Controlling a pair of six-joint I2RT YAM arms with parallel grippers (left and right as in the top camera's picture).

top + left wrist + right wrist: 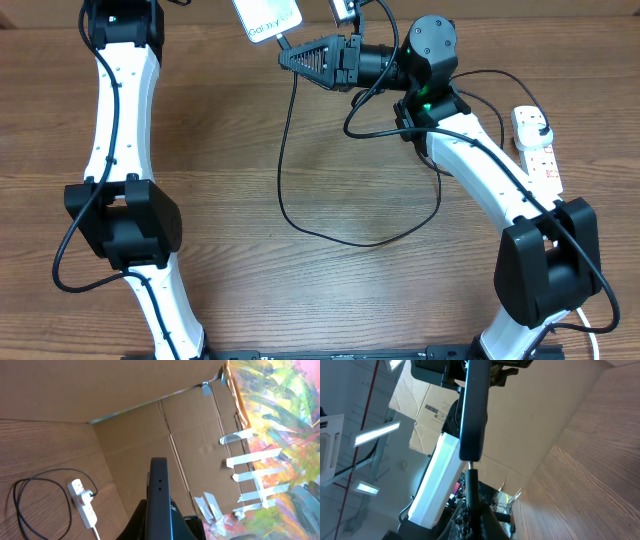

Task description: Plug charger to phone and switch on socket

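The phone (268, 20) is held up off the table at the top of the overhead view, its light screen with "Galaxy S24" facing up. In the left wrist view it shows edge-on as a dark slab (160, 492), with my left gripper (161, 512) shut on it. My right gripper (286, 58) points left just below the phone and is shut on the charger's connector end (470, 477). The connector's thin tip meets the phone's lower end (472, 410). The charger's black cable (285, 170) loops over the table toward the socket (537, 150) at the right edge.
The wooden table (330, 290) carries the cable's slack loop in its middle. The white power strip (82, 502) also shows in the left wrist view, beside a cardboard wall (150, 425). Both white arms stand at the table's left and right sides.
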